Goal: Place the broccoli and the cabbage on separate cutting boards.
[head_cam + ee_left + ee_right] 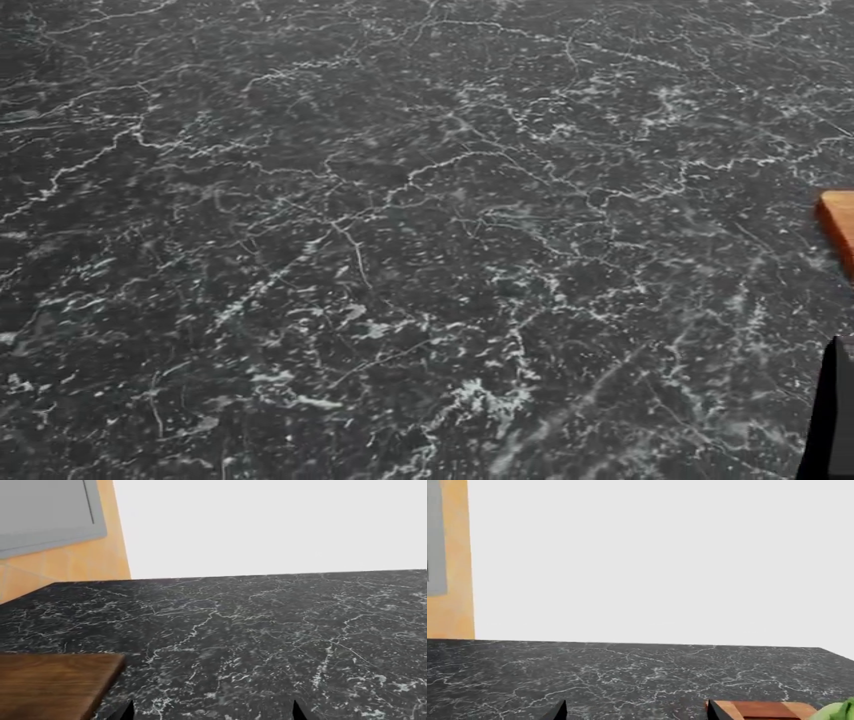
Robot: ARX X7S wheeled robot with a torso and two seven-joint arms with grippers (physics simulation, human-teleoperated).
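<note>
On the black marbled surface [400, 250], the left pincer [212, 711] shows only two dark tips standing apart beside a brown board corner [53, 682]. The right pincer [636, 711] is likewise spread; a cutting board [764, 710] lies ahead, a green sliver of cabbage [839, 711] beyond it, its orientation unreadable.

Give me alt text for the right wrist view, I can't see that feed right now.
A black marble counter runs back to a plain white wall, with the right gripper shown only as two dark fingertips, apart and holding nothing. Beside them, a corner of a wooden cutting board and a sliver of something green show. An orange wall strip stands at the far side.
</note>
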